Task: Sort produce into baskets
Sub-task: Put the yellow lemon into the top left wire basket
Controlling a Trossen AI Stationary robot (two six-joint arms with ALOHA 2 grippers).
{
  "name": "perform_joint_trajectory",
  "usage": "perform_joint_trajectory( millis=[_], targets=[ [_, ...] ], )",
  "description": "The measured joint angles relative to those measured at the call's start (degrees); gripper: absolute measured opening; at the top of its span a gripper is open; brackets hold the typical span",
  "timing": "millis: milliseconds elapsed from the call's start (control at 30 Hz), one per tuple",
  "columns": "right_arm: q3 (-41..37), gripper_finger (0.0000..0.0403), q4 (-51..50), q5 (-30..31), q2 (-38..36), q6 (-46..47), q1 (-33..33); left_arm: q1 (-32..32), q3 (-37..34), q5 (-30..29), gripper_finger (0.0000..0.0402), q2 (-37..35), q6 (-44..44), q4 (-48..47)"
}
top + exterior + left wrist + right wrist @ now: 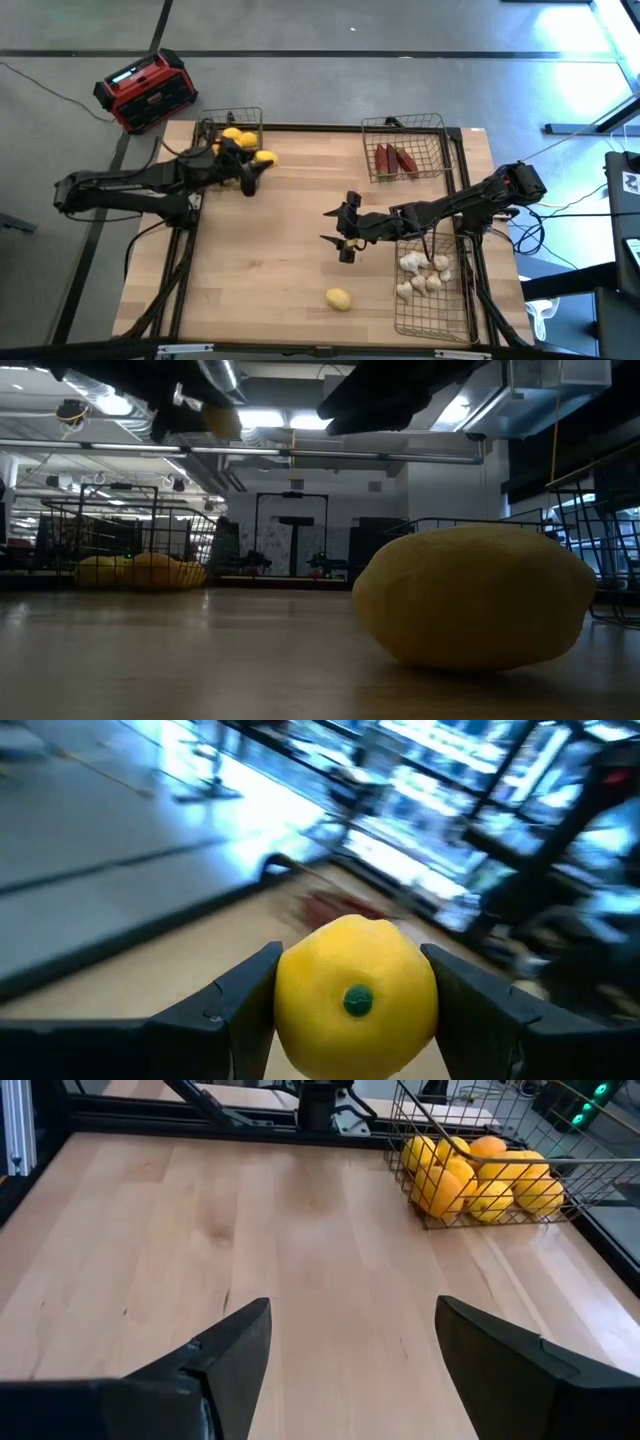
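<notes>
Left tool (352, 1010): clamped on a yellow lemon (356, 992), one finger on each side, green stem spot facing the wrist camera; in the high view at 10 o'clock on the desk (280, 250), just beside the lemon basket.
Right tool (343, 235): fingers (225, 1355) apart, holding nothing; hovering over bare wood near the desk's middle, at about 3 o'clock from centre.
Lemon basket (232, 128): wire mesh, at 11 o'clock on the far edge; filled with yellow and orange fruits (480, 1175).
Red-piece basket (405, 145): wire mesh, at 1 o'clock; two or three dark red pieces (394, 158) lying side by side inside.
Garlic basket (432, 300): wire mesh, at 4 o'clock along the right edge; white bulbs (422, 275) clustered in its far half.
Loose lemon (338, 298): lying on the wood at 6 o'clock, well apart from both tools; large in the low view, resting on the desk.
Red-and-black box (146, 92): on the floor beyond the desk's far left corner, at 10 o'clock.
</notes>
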Motion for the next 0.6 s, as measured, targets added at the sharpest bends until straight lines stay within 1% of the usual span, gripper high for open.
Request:
perform_joint_trajectory(
  millis=[200, 267, 533, 600],
  targets=[
    [0.0, 0.0278, 0.0, 0.1, 0.0, 0.0, 0.0, 3.9, 0.0, -8.3, 0.0217, -1.8, 6.3, -5.1],
    [0.0, 0.0278, 0.0, 0.2, 0.0, 0.0, 0.0, 5.7, 0.0, -9.8, 0.0217, -1.7, 7.7, -6.7],
    [0.0, 0.0278, 0.0, 1.1, 0.0, 0.0, 0.0, 15.2, 0.0, -9.8, 0.0217, 0.0, 6.0, -13.0],
    [0.0, 0.0278, 0.0, 1.1, 0.0, 0.0, 0.0, 17.8, 0.0, -8.2, 0.0217, 0.8, 5.5, -13.7]
  ],
)
